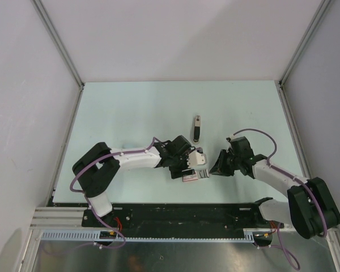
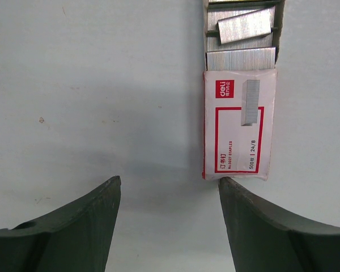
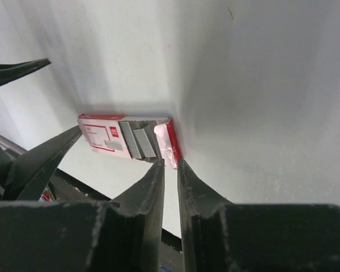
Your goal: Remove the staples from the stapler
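A: Hands?
B: My left gripper (image 2: pixel 169 180) is spread, empty, one finger just beside the red-and-white cardboard staple box (image 2: pixel 239 130); its tray of silvery spare strips (image 2: pixel 245 27) is slid out.
A: Target?
B: The small slim black stapler (image 1: pixel 197 128) lies beyond the box, apart from both hands. Its staples don't show.
A: Right?
B: My right gripper (image 3: pixel 171 162) is pressed nearly together, empty, tips at the tray end.
A: Risk?
B: Nudging the box spills spares; they'd pass for unloaded ones.

staple box (image 2: pixel 239 133): open tray end cut off by the top edge
stapler (image 1: pixel 197 128): too small to tell whether open
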{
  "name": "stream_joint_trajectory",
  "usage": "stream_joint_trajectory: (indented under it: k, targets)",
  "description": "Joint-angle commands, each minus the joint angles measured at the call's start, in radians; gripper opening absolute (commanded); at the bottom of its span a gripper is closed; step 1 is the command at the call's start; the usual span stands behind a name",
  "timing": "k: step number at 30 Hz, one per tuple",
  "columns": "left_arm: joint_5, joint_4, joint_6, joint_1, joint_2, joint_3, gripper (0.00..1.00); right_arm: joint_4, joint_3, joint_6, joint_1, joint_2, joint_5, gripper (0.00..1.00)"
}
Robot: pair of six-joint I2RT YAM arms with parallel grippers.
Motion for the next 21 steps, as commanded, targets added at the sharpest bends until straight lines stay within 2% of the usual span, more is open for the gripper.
stream_joint_trajectory:
  k: [1, 9, 21]
  targets:
    - [-0.022, 0.019, 0.024, -0.010, -0.014, 0.002, 0.75, 0.008, 0.016, -0.019, -0.002, 0.031, 0.001, 0.21]
    - [-0.021, 0.018, 0.023, -0.010, -0.018, 0.002, 0.75, 0.052, 0.009, -0.003, 0.008, 0.068, -0.013, 0.21]
    - [-0.029, 0.019, 0.027, -0.010, -0.023, -0.003, 0.75, 0.122, 0.007, 0.031, 0.050, 0.135, -0.015, 0.16]
